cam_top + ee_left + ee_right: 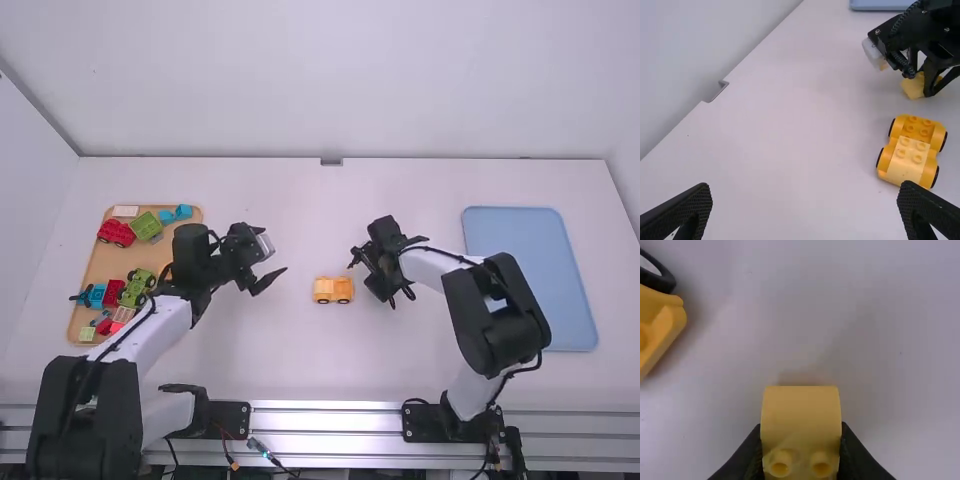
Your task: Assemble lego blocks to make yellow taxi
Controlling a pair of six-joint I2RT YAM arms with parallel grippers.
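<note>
Above the table left of centre, my left gripper (277, 257) stands open and holds nothing; in the left wrist view the same gripper (805, 189) has its fingers wide apart. My right gripper (371, 284) is low over the table, just right of the orange-yellow wheeled car base (333, 290). A small yellow block with studs (801, 412) is clamped between the tips of the right gripper (801, 440). The left wrist view shows this yellow block (913, 87) beside the car base (917, 127), apart from it. A paler yellow piece (909, 159) sits on one end of the base.
At the far left a wooden tray (88, 280) holds several red, green, blue and pale toy pieces, partly behind the left arm. A blue tray (520, 235) lies at the right, partly behind the right arm. White table surface (330, 210) extends beyond the car.
</note>
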